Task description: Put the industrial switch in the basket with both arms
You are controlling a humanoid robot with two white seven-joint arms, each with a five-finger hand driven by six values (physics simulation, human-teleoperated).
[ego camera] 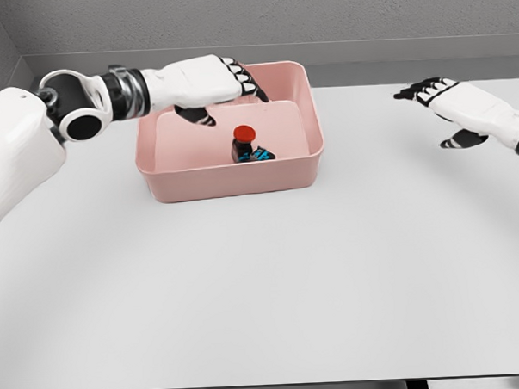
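The industrial switch [246, 144], a dark body with a red round button on top and blue marks at its base, stands inside the pink basket [233, 180] near its middle. My left hand [224, 84] hovers over the basket's back left part, fingers spread and holding nothing. It sits above and slightly left of the switch, apart from it. My right hand [450, 109] floats over the table at the far right, well away from the basket, with its fingers relaxed and empty.
The basket rests on a white table [272, 280] toward its back left. A grey wall runs behind the table's far edge, and the table's front edge lies near the bottom of the view.
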